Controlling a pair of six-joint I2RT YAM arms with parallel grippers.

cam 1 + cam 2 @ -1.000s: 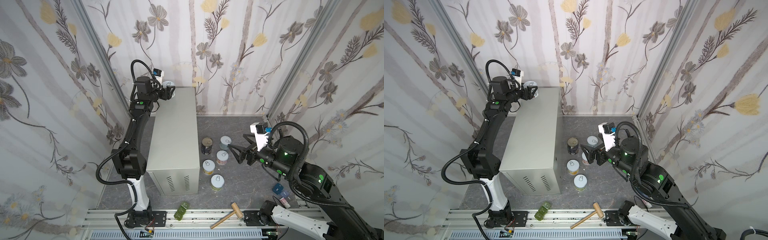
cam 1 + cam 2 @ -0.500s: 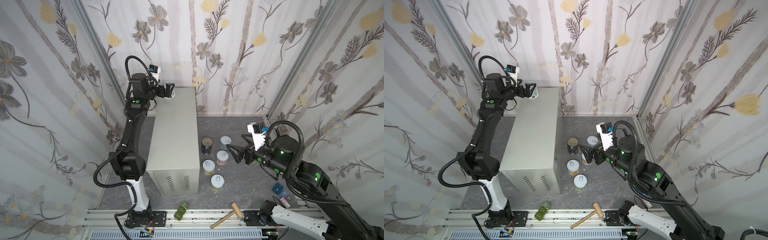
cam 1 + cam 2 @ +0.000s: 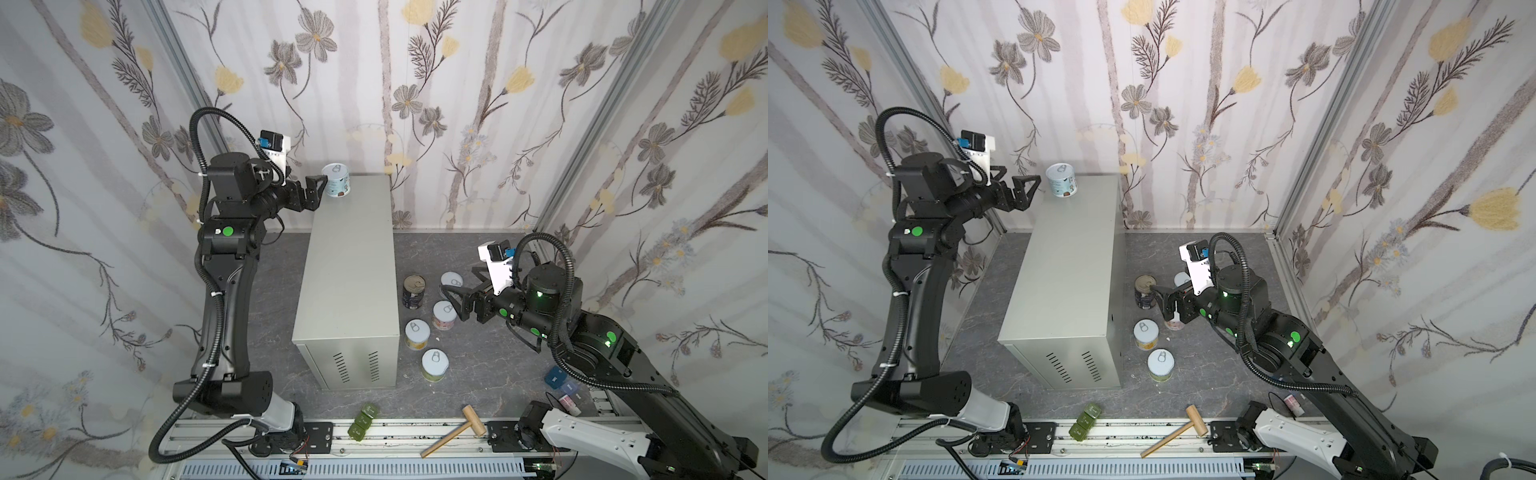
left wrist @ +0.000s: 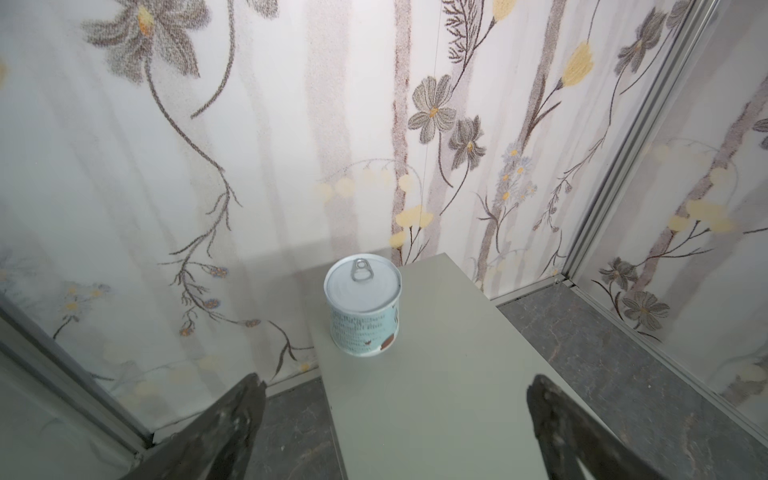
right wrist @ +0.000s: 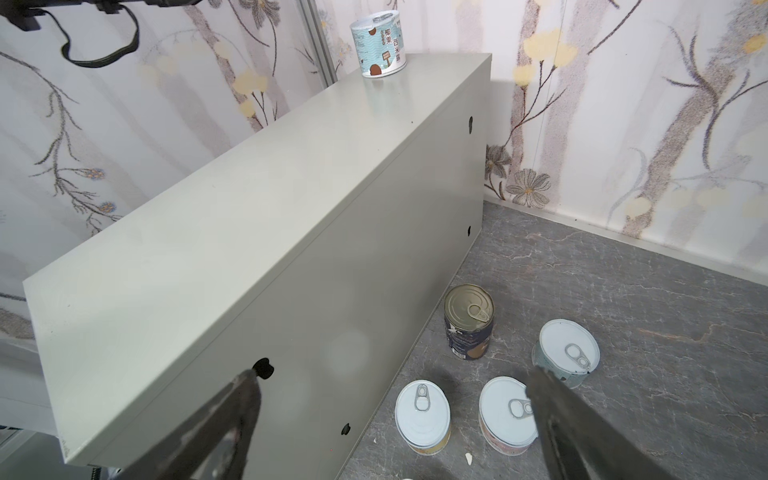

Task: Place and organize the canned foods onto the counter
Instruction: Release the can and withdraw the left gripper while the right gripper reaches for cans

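Observation:
The counter [image 3: 349, 266] [image 3: 1067, 266] is a tall beige-grey metal box standing on the dark floor. One short can [image 3: 337, 180] [image 3: 1062, 181] [image 4: 363, 305] [image 5: 378, 43] stands upright on its far left corner. My left gripper [image 3: 319, 192] [image 3: 1030, 193] [image 4: 397, 382] is open and empty, just left of that can and apart from it. On the floor to the right of the counter stand a taller navy can [image 3: 414, 291] [image 5: 468, 322] and several short cans [image 3: 417, 332] [image 5: 422, 417]. My right gripper [image 3: 451, 303] [image 3: 1163, 303] [image 5: 392, 374] hovers open above them.
Green blocks [image 3: 363, 419] and a wooden mallet [image 3: 453, 430] lie by the front rail. Small blue and pink items [image 3: 559, 382] sit at the right by my right arm's base. Floral walls close in on three sides, with the counter's far end against the back wall.
My left gripper has opened, let go of the can on the counter's corner and drawn back to the left. My right gripper has edged left over the floor cans.

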